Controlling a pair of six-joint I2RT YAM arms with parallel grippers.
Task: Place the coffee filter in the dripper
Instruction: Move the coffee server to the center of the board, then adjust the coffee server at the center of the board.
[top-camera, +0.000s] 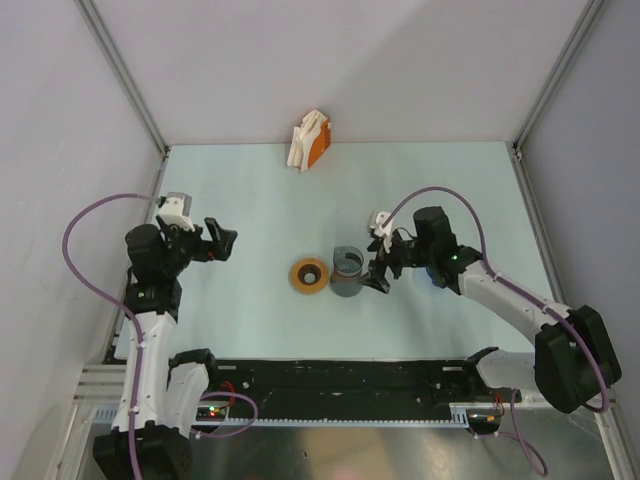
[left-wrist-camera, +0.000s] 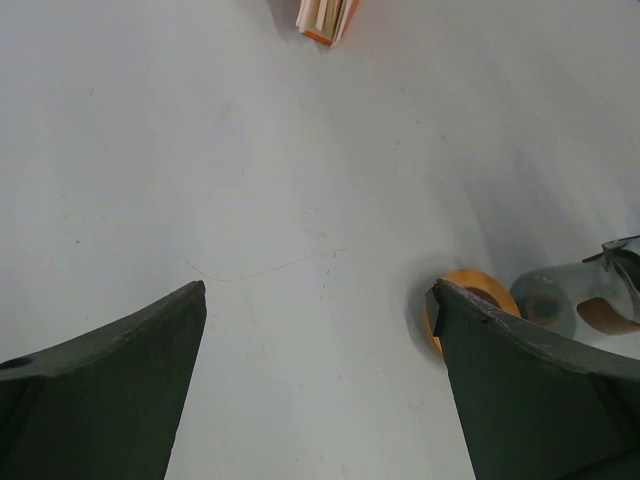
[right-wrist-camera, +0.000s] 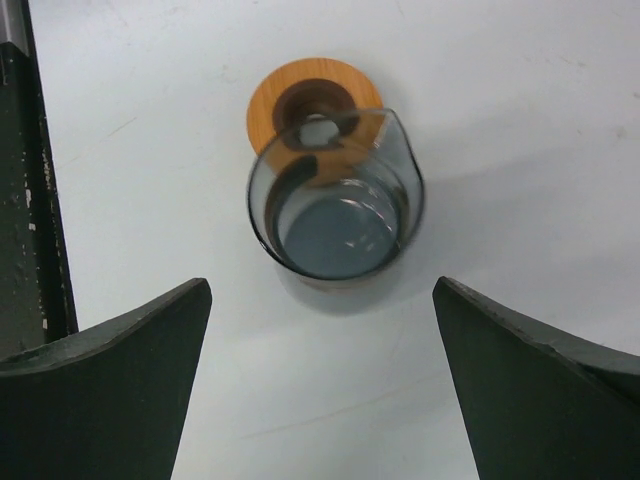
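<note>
A stack of white coffee filters in an orange holder (top-camera: 310, 141) stands at the table's back edge; its lower end shows in the left wrist view (left-wrist-camera: 326, 18). Of the dripper, only a bit of blue (top-camera: 432, 278) shows under my right arm. My right gripper (top-camera: 384, 266) (right-wrist-camera: 321, 288) is open and empty, just right of the dark grey cup (top-camera: 347, 272) (right-wrist-camera: 335, 215). My left gripper (top-camera: 222, 240) (left-wrist-camera: 318, 290) hangs open and empty over the left side of the table, well left of the cup.
A flat orange ring (top-camera: 309, 276) (right-wrist-camera: 313, 100) (left-wrist-camera: 470, 290) lies against the cup's left side. The cup (left-wrist-camera: 575, 305) also shows at the right in the left wrist view. A black rail (top-camera: 340, 378) runs along the near edge.
</note>
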